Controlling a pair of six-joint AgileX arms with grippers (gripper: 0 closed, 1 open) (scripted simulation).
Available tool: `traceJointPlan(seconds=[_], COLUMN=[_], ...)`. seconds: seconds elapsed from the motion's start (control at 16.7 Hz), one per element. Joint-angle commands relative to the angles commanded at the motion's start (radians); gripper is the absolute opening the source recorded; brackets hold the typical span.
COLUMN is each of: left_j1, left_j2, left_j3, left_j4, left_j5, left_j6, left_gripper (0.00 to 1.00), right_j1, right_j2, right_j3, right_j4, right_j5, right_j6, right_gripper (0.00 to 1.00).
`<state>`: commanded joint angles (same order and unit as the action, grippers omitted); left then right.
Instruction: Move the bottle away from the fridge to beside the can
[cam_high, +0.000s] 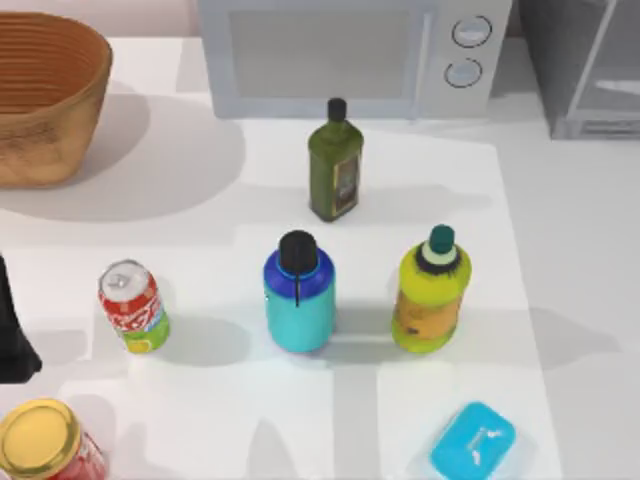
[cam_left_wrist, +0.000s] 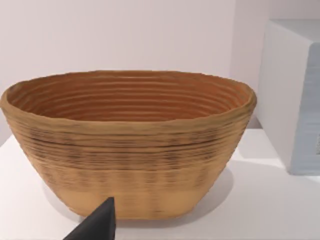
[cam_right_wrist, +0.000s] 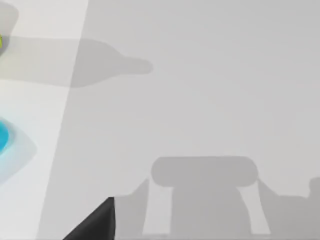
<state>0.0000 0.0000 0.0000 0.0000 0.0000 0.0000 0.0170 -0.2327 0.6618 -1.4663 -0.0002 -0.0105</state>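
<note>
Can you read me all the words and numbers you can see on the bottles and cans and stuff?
Can: white lettering on the red, too blurred to read.
Olive bottle: a dark label, no words readable.
Yellow bottle: an orange label, too blurred to read.
Blue bottle: no writing.
Microwave: two dials, no readable numbers.
Blue packet: a white mark, not readable.

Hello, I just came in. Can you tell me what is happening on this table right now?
Nothing is being held yet. The blue and teal bottle stands upright mid-table, between the red can on its left and the yellow bottle on its right, touching neither. The fridge is at the far right corner. The left arm waits at the table's left edge, its wrist camera facing the wicker basket.
</note>
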Motion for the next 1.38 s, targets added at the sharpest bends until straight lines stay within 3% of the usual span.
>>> traceJointPlan(seconds=[0.24, 0.48, 1.08, 1.38], left_j1=[0.0, 0.0, 0.0, 0.0], left_j2=[0.0, 0.0, 0.0, 0.0], left_j3=[0.0, 0.0, 0.0, 0.0], left_j4=[0.0, 0.0, 0.0, 0.0], left_j5=[0.0, 0.0, 0.0, 0.0], left_j6=[0.0, 0.0, 0.0, 0.0], left_gripper=[1.0, 1.0, 1.0, 1.0], right_j1=[-0.103, -0.366, -1.335, -1.696], right_j2=[0.09, 0.342, 1.474, 1.887], right_j3=[0.058, 0.176, 0.504, 0.618], right_j4=[0.018, 0.035, 0.034, 0.012], right_j5=[-0.079, -0.257, -0.736, -0.884], right_j6=[-0.1, -0.365, -1.522, -1.891], right_gripper=[1.0, 1.0, 1.0, 1.0])
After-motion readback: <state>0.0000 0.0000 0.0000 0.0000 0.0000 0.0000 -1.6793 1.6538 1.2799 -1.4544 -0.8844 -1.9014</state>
